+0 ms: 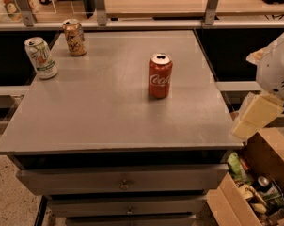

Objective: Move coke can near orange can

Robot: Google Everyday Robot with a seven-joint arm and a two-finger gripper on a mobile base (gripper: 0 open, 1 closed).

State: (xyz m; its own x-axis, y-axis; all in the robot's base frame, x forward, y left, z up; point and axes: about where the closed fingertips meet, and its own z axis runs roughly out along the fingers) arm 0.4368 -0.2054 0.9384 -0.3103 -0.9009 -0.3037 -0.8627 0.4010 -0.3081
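The red coke can (160,76) stands upright on the grey table top (109,112), right of the middle. The orange can (74,37) stands upright at the far left corner, well apart from the coke can. My gripper (255,117) hangs off the table's right edge, below the white arm housing (276,65). It is to the right of the coke can, a little nearer the front, and touches nothing.
A white 7UP can (41,57) stands at the left edge, just in front of the orange can. Drawers (123,182) sit under the table top. An open cardboard box (255,187) with packets lies on the floor at the lower right. A railing and a shelf run behind the table.
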